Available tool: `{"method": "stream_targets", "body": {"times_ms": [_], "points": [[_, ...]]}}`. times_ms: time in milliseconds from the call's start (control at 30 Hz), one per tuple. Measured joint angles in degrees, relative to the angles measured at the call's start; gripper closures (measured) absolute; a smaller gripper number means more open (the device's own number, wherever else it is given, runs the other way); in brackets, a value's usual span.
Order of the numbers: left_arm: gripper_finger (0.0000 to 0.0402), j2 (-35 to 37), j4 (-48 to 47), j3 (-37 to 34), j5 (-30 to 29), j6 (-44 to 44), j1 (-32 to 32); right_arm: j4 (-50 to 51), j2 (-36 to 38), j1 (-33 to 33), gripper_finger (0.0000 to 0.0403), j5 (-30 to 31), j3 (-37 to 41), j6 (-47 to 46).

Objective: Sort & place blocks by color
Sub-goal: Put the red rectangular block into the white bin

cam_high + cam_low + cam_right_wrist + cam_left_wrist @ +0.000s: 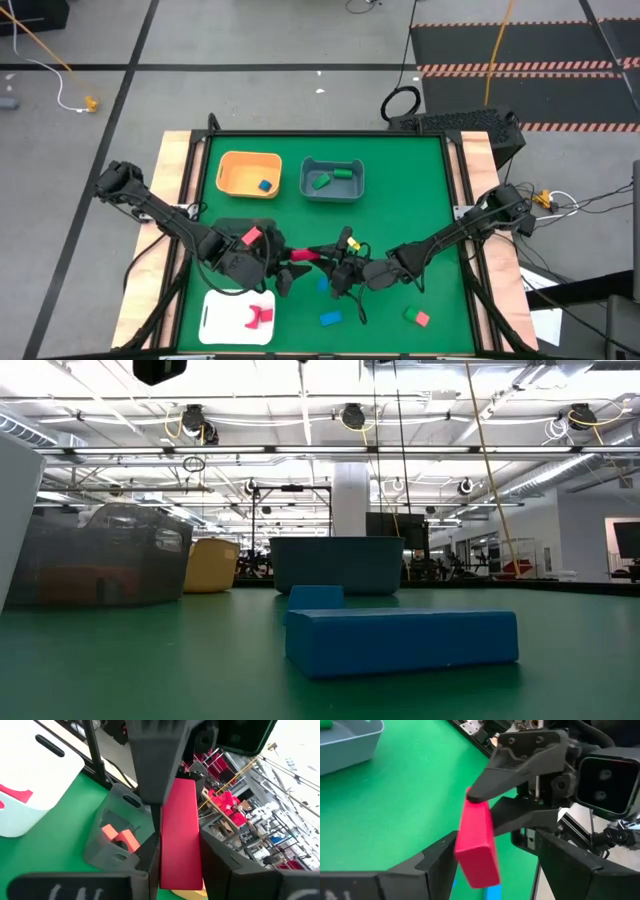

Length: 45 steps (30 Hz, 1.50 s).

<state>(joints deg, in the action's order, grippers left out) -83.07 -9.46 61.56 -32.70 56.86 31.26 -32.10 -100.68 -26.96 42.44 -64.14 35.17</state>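
Met just above the white tray at mid-table, apparently to pass a red bar from arm to arm on its way to the reds in that tray. Right gripper clamped tight on the bar's end; left gripper spread wide around it, not yet gripping.
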Motion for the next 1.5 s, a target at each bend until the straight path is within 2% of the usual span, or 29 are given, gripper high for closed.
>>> {"method": "stream_targets", "body": {"times_ms": [100,233,567,767,900,1100,1233,1367,1500], "points": [[0.0150,0.00,0.18,0.00,-0.34,-0.32,-0.06,0.11,0.00,0.02,0.0313,0.00,0.00,0.01],[0.0183,0.00,0.18,0.00,-0.38,-0.35,-0.38,0.17,0.00,0.00,0.0313,-0.24,0.00,0.01],[0.0335,0.02,-0.12,0.00,-0.92,-0.56,-0.51,0.10,0.00,-0.07,0.0312,0.13,0.01,0.91],[0.0336,0.04,0.17,0.00,-0.60,-1.25,-0.33,0.22,0.00,-0.87,0.0307,0.27,0.01,3.27],[0.0337,0.04,0.14,-0.01,-0.04,-2.19,-0.27,0.36,0.00,-1.69,0.0280,-0.52,0.00,1.57],[0.0338,0.04,-0.10,-0.02,0.78,-2.07,0.04,3.73,0.02,-2.96,0.0219,-0.27,0.00,-6.28],[0.0338,0.04,0.14,-0.02,0.46,-1.68,0.85,6.46,0.02,-4.78,0.0183,4.79,0.02,-9.94],[0.0338,0.06,0.14,-0.02,0.06,-1.28,2.14,10.74,0.04,-7.89,0.0165,9.76,0.04,-14.82],[0.0338,0.28,-1.77,-0.02,0.14,0.05,3.04,15.19,0.15,-10.77,0.0165,9.81,0.08,-24.26]]}}
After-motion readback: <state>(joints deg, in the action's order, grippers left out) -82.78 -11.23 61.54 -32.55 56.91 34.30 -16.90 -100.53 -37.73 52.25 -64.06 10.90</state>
